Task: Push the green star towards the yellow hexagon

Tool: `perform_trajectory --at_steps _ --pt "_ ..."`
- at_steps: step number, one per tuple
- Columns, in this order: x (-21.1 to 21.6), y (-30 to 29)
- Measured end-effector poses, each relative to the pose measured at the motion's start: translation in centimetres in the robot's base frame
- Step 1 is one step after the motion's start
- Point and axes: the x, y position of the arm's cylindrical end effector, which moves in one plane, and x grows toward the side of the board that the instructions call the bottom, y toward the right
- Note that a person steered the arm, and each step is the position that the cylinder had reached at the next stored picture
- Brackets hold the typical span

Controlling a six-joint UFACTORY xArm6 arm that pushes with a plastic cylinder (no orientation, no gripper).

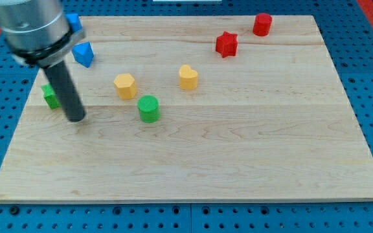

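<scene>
Standing at the frame's left, my tip (75, 119) rests on the pale, grained wooden board (238, 162), a plain dark rod holding nothing. Just to its left, partly hidden behind the rod, sits the green star (49, 96), its shape hard to confirm. Right of the tip lies the yellow hexagon (125, 85), with a ribbed green cylinder (149, 108) below it and a yellow heart (188, 77) further right. Two blue blocks (83, 54) sit upper left; a red star (226, 44) and red cylinder (261, 24) upper right.

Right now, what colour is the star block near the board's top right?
Red; the camera view, the only one, shows it clearly.
</scene>
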Motion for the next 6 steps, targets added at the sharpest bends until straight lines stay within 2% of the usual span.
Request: perform_trajectory --at_steps 1,4,6 --pt "0.1 -5.0" --pt "-4.5 -5.2" --pt "-6.3 -3.0"
